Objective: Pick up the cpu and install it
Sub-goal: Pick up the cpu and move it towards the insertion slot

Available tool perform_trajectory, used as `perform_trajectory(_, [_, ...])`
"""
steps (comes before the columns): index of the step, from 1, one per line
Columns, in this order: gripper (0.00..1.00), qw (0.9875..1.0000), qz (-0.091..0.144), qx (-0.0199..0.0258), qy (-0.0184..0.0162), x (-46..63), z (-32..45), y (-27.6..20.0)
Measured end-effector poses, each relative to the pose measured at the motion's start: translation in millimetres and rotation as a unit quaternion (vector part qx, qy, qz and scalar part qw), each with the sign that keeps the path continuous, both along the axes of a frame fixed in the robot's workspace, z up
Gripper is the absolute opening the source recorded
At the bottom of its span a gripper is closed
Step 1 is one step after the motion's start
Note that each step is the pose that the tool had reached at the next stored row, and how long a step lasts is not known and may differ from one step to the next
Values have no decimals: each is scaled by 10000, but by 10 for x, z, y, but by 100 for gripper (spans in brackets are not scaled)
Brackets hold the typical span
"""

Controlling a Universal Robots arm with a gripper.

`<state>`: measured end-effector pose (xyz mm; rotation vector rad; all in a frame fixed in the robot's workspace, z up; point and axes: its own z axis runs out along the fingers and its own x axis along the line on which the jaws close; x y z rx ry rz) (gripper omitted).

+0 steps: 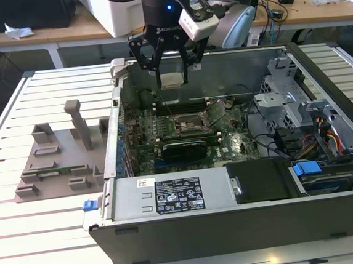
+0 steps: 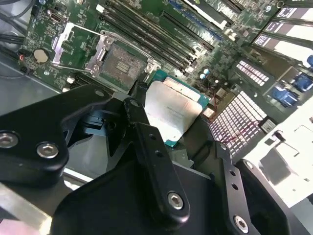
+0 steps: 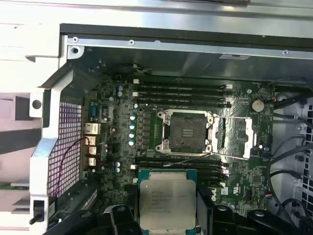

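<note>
Exterior view: clamping the cpu [image 1: 172,79] in the gripper [image 1: 173,83], up over the open computer case [image 1: 234,223]. First wrist view: held flat above the green board [image 3: 112,147], near the bare, unlatched socket [image 3: 187,131].

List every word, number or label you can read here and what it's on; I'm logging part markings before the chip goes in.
Nothing can be quoted with certainty.
The cpu, held in the jaws: rows of engraved print on its lid, too small to read.
White label on the silver box: blurred.
Lettering on the gripper body: partly cut off.
Motherboard markings: too small.
</note>
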<state>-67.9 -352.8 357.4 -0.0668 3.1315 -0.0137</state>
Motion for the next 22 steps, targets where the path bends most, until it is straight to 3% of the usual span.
perform_trajectory(3, [55,10000,0,-1,4,33,-65,48])
perform_trajectory(6, [55,10000,0,-4,6,84,-126,127])
perform_trajectory(22, [55,10000,0,-4,7,145,-378,142])
